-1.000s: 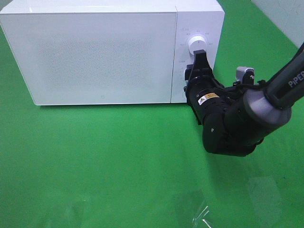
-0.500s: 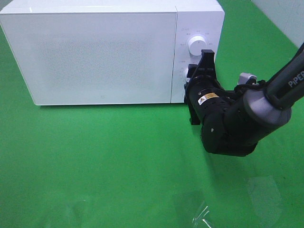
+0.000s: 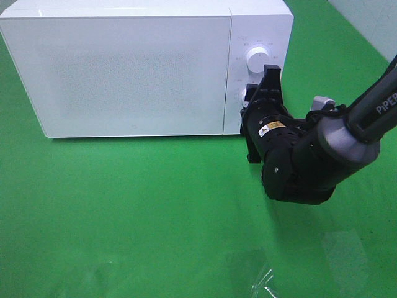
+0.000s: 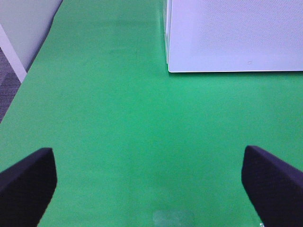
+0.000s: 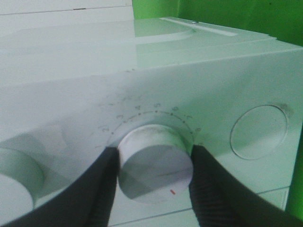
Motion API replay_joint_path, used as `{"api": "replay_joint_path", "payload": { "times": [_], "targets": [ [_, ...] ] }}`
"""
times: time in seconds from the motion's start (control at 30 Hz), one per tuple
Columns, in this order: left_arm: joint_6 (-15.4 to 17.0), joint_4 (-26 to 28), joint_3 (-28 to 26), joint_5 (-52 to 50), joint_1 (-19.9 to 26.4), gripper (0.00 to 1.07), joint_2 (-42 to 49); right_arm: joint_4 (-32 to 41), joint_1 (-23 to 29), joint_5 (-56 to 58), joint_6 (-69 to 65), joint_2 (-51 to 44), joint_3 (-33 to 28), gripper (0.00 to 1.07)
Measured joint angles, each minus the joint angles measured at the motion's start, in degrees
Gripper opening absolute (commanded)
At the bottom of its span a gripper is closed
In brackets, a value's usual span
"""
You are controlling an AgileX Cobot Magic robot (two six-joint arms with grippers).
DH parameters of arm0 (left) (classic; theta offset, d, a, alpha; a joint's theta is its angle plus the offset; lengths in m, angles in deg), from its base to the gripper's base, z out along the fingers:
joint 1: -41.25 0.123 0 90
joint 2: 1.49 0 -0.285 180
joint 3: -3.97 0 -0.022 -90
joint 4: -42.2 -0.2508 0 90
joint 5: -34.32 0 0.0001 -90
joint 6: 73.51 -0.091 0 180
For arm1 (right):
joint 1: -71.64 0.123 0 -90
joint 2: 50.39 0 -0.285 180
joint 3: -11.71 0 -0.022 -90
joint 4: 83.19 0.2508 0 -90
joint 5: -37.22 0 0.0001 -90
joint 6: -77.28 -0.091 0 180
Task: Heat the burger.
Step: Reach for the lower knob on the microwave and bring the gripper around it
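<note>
- Your right gripper (image 3: 260, 87) is at the control panel on the microwave (image 3: 273, 18), reaching in from the front.
- Its fingers (image 5: 94, 189) are clamped on the lower knob (image 5: 154, 165), one on each side and pressed against its rim.
- That knob stands straight out of the microwave's panel towards the gripper, so its axis runs along the line of the wrist. I judge that the coming move is a roll of the wrist about that axis, with no push or pull.
- A ring of small numbers circles the knob, and a small red mark sits on its face near the edge. Use that mark to read the setting.
- The upper knob (image 3: 257, 57) is on the same panel, just beside the gripped one and clear of the fingers. A round button (image 5: 258, 131) lies on the gripped knob's other side, also untouched.
- The burger shows in none of the views. The microwave's door (image 3: 124, 74) is shut and its white front hides the inside. I judge that the burger is already inside, but you cannot confirm that from here.
- Your left gripper (image 4: 147, 156) hangs over the green mat (image 4: 109, 94), near the microwave's front corner at the end away from the panel. Its fingers are spread wide and hold nothing.
- The right arm is the one placed for this step. The left arm is well apart from the controls.
</note>
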Motion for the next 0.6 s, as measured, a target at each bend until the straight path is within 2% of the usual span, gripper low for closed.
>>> {"api": "replay_joint_path", "payload": {
  "times": [0.03,0.13,0.2,0.23,0.27,0.37,0.43,0.6],
  "targets": [
    [0.0,0.0,0.0,0.0,0.0,0.99,0.0,0.4,0.0,0.0,0.0,0.0,0.0,0.32],
    [0.0,0.0,0.0,0.0,0.0,0.99,0.0,0.6,0.1,0.0,0.0,0.0,0.0,0.37],
    [0.0,0.0,0.0,0.0,0.0,0.99,0.0,1.1,0.1,0.1,0.2,0.0,0.2,0.56],
    [0.0,0.0,0.0,0.0,0.0,0.99,0.0,1.1,0.1,0.1,0.2,0.0,0.2,0.56],
    [0.0,0.0,0.0,0.0,0.0,0.99,0.0,-0.5,0.7,0.1,0.6,0.0,0.6,0.63],
    [0.0,0.0,0.0,0.0,0.0,0.99,0.0,-1.0,0.9,0.1,1.0,0.0,0.7,0.66],
    [0.0,0.0,0.0,0.0,0.0,0.99,0.0,-2.1,1.3,0.7,1.7,-0.1,0.9,0.72],
    [0.0,0.0,0.0,0.0,0.0,0.99,0.0,-2.1,1.3,2.5,3.4,-0.9,0.9,0.72]
  ]
}}
